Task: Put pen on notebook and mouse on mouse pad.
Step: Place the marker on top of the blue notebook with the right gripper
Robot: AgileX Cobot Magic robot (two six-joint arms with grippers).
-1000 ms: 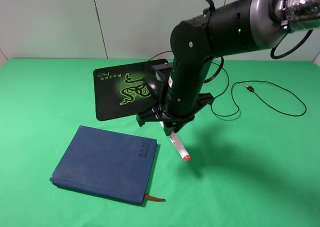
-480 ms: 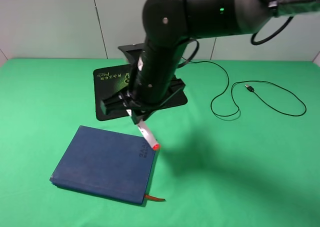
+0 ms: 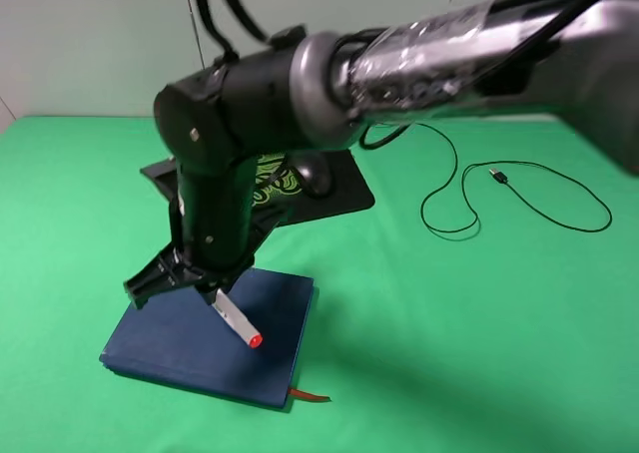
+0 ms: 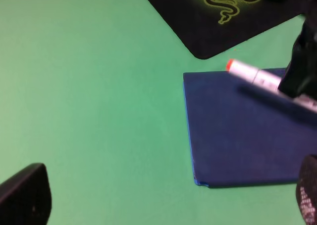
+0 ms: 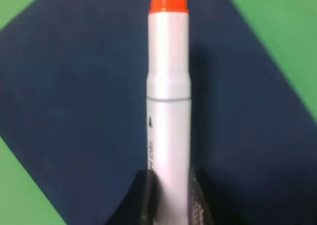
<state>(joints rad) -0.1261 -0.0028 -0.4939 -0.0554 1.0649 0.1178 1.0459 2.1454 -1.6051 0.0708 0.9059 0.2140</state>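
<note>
The notebook (image 3: 170, 338) lies at the front left of the table (image 3: 479, 323), the mouse pad (image 3: 337, 182) behind it, the mouse (image 3: 313, 174) on the pad. Its cable (image 3: 539, 209) trails right. The pen (image 3: 238, 322), clamped in the right gripper (image 3: 213, 293), slants over the notebook.

We found the scene bright and evenly lit from overhead, with no hard-edged shadows. A soft, wide shadow darkened the green counter (image 3: 429, 383) just right of the notebook (image 3: 180, 345). Above the notebook, the right arm (image 3: 300, 94) looked smeared, and its wrapped section carried pale glare. In the right wrist view the pen (image 5: 168, 86) was soft-focused and the pincer (image 5: 169, 185) at its base blurrier. A dim shadow lay on the notebook beside the pen. The left wrist view was mildly hazy throughout.
</note>
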